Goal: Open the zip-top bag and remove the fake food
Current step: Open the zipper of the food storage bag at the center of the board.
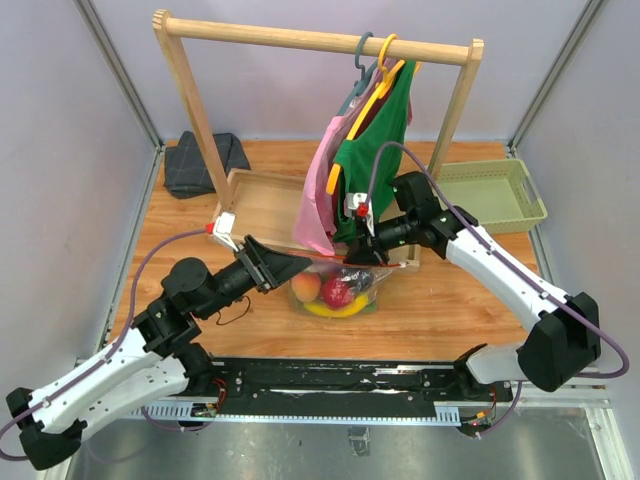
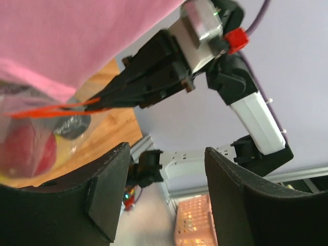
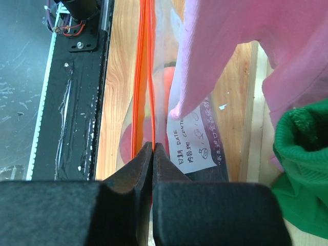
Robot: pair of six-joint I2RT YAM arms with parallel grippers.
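Leftmost, at ten o'clock on the desk (image 1: 450,300): a dark folded cloth (image 1: 205,163), well apart from the rest. Just right of it, a shallow wooden tray (image 1: 262,205) behind the left post of a wooden rack (image 1: 310,40).

Nearer, reaching in from eight o'clock: the left gripper (image 1: 300,263), released, its two black fingers (image 2: 102,195) spread wide with only air between them. Tips just beside the nine o'clock end of the bag, contact impossible to tell.

Centre, toward the front edge: the zip-top bag (image 1: 345,290), clear and crinkled, sagging below its raised top edge, contact with the wood unclear. Inside, the fake food (image 1: 338,292): a peach at nine o'clock, a red round piece in the middle, a yellow banana curved along six o'clock, something dark purple at two o'clock. On the bag's side, a white label (image 3: 195,148) with handwriting.

Overhead on the rack, a pink garment (image 1: 318,205) and a green garment (image 1: 375,155) on hangers, pink hem draped right against the bag's top.

At the bag's one o'clock corner: the right gripper (image 1: 366,254), clenched on the orange zip strip (image 3: 143,77), fingertips pressed flat together with the taut orange line pinched between.

Far right, at two o'clock: a pale green basket (image 1: 490,195).
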